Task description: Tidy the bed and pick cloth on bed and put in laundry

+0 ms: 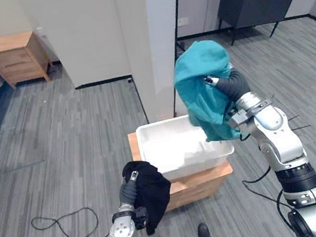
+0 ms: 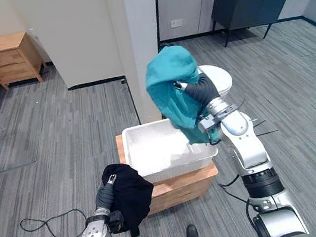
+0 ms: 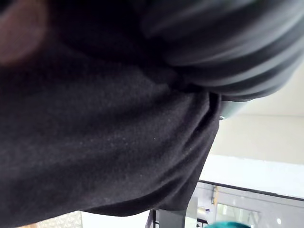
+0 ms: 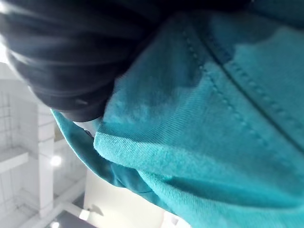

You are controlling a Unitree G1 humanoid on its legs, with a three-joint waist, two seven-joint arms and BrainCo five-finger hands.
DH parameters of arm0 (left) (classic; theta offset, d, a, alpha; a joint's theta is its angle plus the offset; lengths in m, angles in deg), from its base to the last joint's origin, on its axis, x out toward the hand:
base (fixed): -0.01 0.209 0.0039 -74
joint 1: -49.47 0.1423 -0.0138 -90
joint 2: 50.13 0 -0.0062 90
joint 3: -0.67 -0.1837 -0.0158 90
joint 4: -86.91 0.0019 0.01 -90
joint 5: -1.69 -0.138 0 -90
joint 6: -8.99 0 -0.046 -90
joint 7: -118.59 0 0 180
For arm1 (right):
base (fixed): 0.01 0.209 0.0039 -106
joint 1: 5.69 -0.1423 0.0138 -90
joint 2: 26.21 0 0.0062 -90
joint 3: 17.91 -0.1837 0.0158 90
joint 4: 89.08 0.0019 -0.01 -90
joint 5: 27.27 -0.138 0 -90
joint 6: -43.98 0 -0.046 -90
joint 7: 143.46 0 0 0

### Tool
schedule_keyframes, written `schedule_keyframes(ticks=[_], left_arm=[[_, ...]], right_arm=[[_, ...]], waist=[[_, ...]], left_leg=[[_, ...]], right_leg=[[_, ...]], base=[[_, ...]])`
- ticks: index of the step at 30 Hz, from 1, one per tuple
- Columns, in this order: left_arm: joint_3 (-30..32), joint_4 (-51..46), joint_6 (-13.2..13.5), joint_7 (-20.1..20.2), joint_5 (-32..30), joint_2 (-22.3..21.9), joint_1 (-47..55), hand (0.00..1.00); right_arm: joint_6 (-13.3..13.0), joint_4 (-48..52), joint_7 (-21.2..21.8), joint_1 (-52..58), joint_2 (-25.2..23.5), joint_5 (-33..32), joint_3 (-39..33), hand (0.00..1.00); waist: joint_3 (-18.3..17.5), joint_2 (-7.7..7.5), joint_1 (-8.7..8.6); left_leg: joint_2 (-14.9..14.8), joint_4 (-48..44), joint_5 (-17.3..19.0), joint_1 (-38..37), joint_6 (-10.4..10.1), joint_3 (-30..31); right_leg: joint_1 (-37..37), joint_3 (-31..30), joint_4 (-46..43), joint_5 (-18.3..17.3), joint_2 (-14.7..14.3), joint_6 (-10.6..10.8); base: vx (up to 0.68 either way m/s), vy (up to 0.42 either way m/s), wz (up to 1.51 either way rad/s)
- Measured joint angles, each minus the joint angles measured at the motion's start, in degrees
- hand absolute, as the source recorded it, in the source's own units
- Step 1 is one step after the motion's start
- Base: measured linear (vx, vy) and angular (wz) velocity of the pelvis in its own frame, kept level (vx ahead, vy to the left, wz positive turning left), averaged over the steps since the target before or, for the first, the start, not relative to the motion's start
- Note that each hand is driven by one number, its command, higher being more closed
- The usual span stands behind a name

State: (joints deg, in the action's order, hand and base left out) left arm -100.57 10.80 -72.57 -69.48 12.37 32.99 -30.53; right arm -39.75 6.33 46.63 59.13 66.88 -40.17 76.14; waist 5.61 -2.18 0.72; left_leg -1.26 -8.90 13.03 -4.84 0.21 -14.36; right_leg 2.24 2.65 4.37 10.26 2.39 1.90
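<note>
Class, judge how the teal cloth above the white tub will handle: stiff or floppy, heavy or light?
Probably floppy: the teal cloth hangs in loose folds off the right hand. Likely light, since one raised hand carries it. Its lower edge may drag on the white tub.

Left hand [image 1: 128, 187]: mostly buried in black cloth [image 1: 154, 194], before the white tub's [image 1: 168, 145] left corner.
Right hand [image 1: 231, 86]: front swallowed by teal cloth [image 1: 198, 88], above the tub's right end.
</note>
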Motion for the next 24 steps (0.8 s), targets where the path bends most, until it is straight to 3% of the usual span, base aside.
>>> schedule_keyframes(ticks=[7, 10, 13, 14, 17, 21, 24], left_arm=[[-0.30, -1.84, -1.99, 0.41, 1.04, 0.11, 0.01, 1.00], [-0.10, -6.13, -2.02, 0.35, 2.22, -0.22, -0.85, 1.00], [0.28, -11.90, -1.87, 0.10, 2.26, -1.01, -3.19, 1.00], [0.24, -13.01, -1.79, 0.10, 2.26, -1.01, -3.57, 1.00], [-0.59, -17.38, -1.10, -0.01, 2.27, -0.88, -5.55, 1.00], [-2.70, -22.34, -0.74, 1.69, 2.44, -0.33, -6.50, 1.00], [-4.68, -27.08, 1.05, 5.22, 2.74, 1.78, -6.54, 1.00]], right_arm=[[3.72, -9.86, -2.62, -5.74, -4.34, 2.36, 5.78, 1.00], [4.27, -13.84, -3.66, -10.02, -5.26, 4.60, 7.81, 1.00], [5.13, -19.93, -5.36, -15.14, -5.11, 6.82, 7.69, 1.00], [5.47, -20.91, -5.69, -15.87, -5.01, 7.01, 7.61, 0.00], [5.58, -25.05, -7.72, -18.49, -3.65, 8.08, 7.16, 0.00], [5.01, -32.07, -8.63, -21.20, -1.37, 10.14, 3.58, 0.00], [1.78, -34.07, -8.76, -20.12, 1.97, 15.90, 3.19, 0.00]], waist=[[0.48, 0.85, 0.41], [4.06, 2.98, 0.29], [10.26, 5.81, 0.67], [11.35, 6.08, 0.61], [15.28, 6.60, 0.80], [16.59, 7.48, 0.75], [16.59, 7.49, 0.21]], left_leg=[[0.45, -1.51, -0.37, 4.58, -0.15, 1.93], [1.14, -3.05, -0.89, 8.89, 0.01, 3.33], [1.63, -4.40, -1.11, 12.38, 0.07, 3.47], [1.66, -4.52, -1.20, 12.83, 0.05, 3.48], [1.62, -5.35, -1.66, 15.65, 0.19, 3.61], [1.90, -5.47, -2.29, 16.07, 0.25, 3.38], [1.99, -4.88, -2.29, 15.10, 0.25, 2.99]], right_leg=[[2.47, 2.29, 0.98, 0.76, 0.86, -0.46], [5.40, 3.76, 0.93, 1.73, 1.91, -0.49], [7.82, 4.78, 0.97, 2.86, 2.83, -0.15], [8.14, 4.96, 0.98, 2.99, 2.96, -0.17], [10.32, 5.00, 1.10, 3.79, 3.03, -0.54], [11.37, 4.98, 1.20, 4.07, 3.28, -0.56], [10.89, 4.68, 1.21, 4.08, 3.34, -0.57]], base=[[-0.04, 0.011, 0.16], [-0.08, 0.016, 0.23], [-0.11, 0.046, 0.18], [-0.09, 0.038, 0.17], [-0.06, 0.039, 0.07], [0.01, 0.061, -0.01], [0.04, 0.060, -0.09]])
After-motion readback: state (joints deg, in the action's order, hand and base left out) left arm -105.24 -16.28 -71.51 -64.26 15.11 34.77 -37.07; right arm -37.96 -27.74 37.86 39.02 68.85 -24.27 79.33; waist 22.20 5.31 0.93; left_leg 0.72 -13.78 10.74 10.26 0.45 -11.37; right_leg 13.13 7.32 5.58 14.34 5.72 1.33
